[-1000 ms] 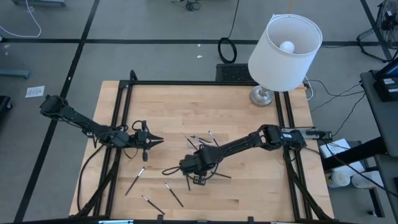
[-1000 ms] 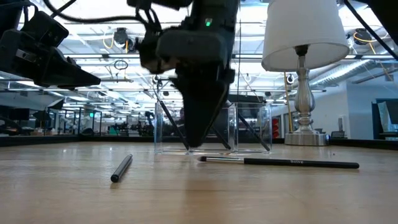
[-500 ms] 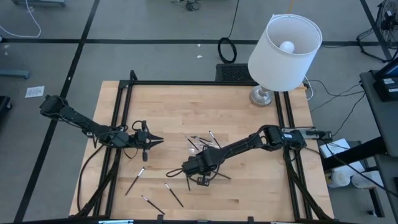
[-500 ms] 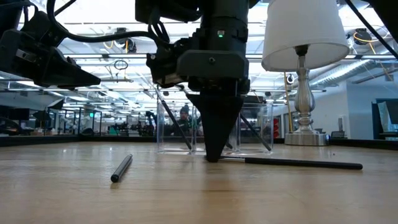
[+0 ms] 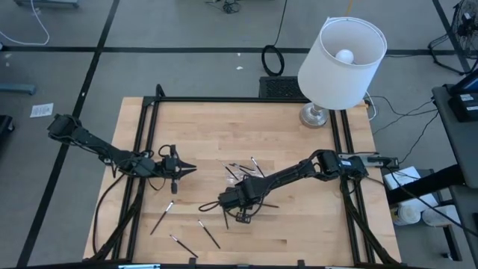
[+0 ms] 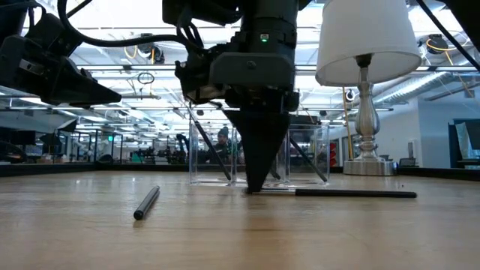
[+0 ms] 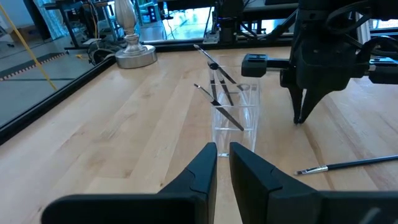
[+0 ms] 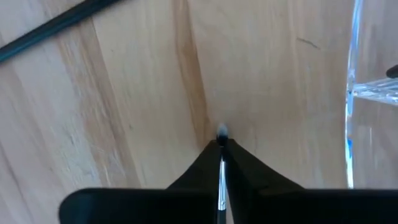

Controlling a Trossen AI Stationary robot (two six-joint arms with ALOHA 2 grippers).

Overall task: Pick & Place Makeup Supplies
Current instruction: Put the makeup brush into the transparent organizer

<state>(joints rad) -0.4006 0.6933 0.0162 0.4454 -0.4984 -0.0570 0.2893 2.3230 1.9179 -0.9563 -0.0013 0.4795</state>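
Hard to make out from the top camera: the right claw [image 5: 237, 211] sits over its own grab spot, so the tips are buried under the arm there. The right wrist view sorts it out, the fingers [image 8: 205, 165] are pinched nearly together on a thin silvery-tipped stick [image 8: 221, 168], with only its pale end poking out past the tips onto the bare desk [image 8: 143, 93]. Some of the rest of that stick shows between the fingers.

Nearest the front edge of the desk, a few loose sticks [image 5: 184, 246] lie scattered left of the right claw, well apart from it, and another one [image 5: 162, 217] lies a bit farther in. In the low view one short dark stick [image 6: 146, 202] lies flat in the foreground, and a long thin one [image 6: 352, 193] stretches away from the claw tip toward the right, its near end right at the tip.

Just behind the right claw is the clear plastic holder [image 7: 235, 115] with several sticks [image 7: 217, 87] leaning in it, hard to count since they cross each other.

The left claw [image 7: 222, 152] hangs above the desk on the left side, its fingers a narrow gap apart with nothing in them.

Far back is a lamp [image 5: 340, 60] at the desk's far right.
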